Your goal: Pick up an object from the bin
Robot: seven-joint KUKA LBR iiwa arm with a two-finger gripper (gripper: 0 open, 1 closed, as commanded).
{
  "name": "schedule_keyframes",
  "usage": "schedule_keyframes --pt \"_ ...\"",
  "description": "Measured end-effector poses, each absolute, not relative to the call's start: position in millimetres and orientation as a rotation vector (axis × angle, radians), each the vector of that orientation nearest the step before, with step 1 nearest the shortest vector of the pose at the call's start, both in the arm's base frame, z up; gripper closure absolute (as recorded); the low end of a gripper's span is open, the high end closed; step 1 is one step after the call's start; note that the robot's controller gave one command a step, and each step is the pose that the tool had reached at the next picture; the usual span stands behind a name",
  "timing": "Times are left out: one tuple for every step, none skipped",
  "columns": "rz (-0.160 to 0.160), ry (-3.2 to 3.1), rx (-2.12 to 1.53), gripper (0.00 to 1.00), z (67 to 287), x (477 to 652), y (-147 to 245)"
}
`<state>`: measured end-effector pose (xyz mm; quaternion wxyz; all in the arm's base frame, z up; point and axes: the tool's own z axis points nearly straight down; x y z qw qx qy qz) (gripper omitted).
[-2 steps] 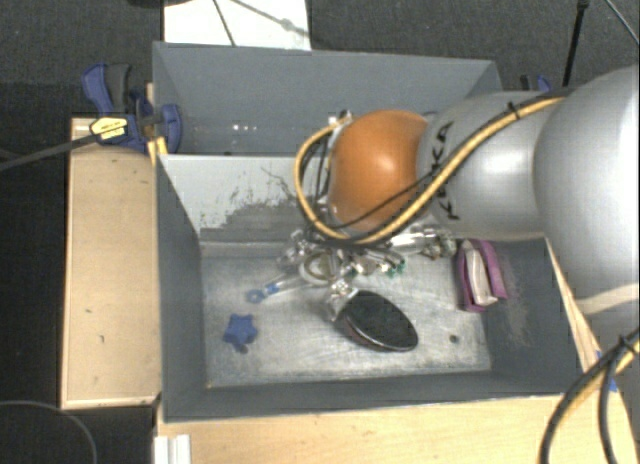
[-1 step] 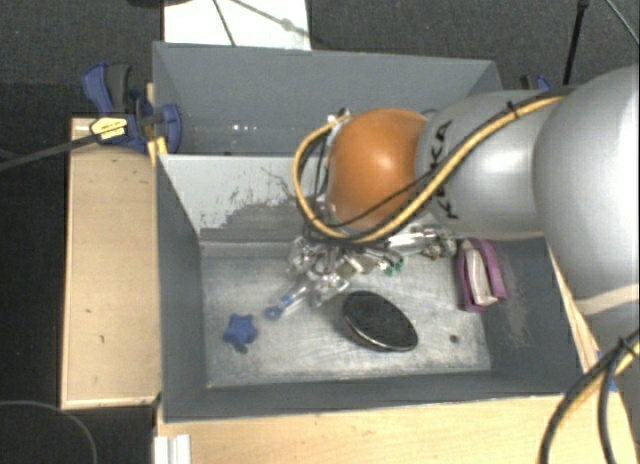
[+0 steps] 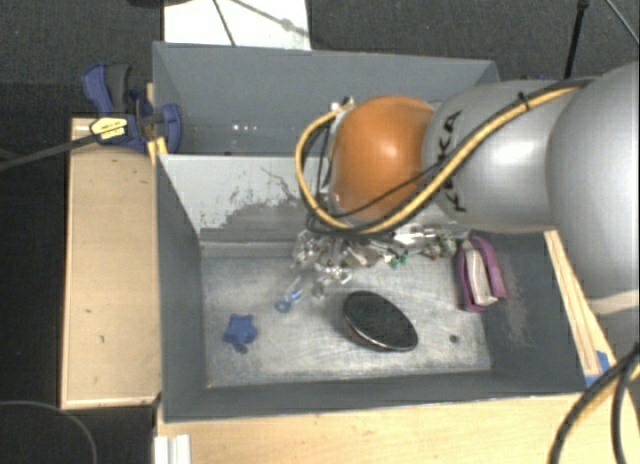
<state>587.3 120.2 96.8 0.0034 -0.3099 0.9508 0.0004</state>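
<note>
My gripper [image 3: 322, 270] hangs below the orange wrist cover, low over the middle of the bin floor near the back. A small blue-tipped piece [image 3: 288, 300] lies just to its lower left. A flat black oval disc [image 3: 380, 321] rests on the floor right below and to the right of the gripper. Whether anything sits between the fingers is hidden by the metal parts around them.
A small blue star-like piece [image 3: 239, 331] lies at the front left of the bin floor. A purple and white object [image 3: 479, 272] leans at the right wall. Small bits with green [image 3: 400, 258] sit under the arm near the back.
</note>
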Motion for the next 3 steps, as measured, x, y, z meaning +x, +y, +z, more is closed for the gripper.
schedule_keyframes --pt "0.001 2.983 -0.965 1.00 114.4 588.6 120.8" --pt "0.000 2.985 -0.954 1.00 161.9 590.5 121.3" --pt "0.001 2.990 -0.947 1.00 171.8 591.5 121.7"
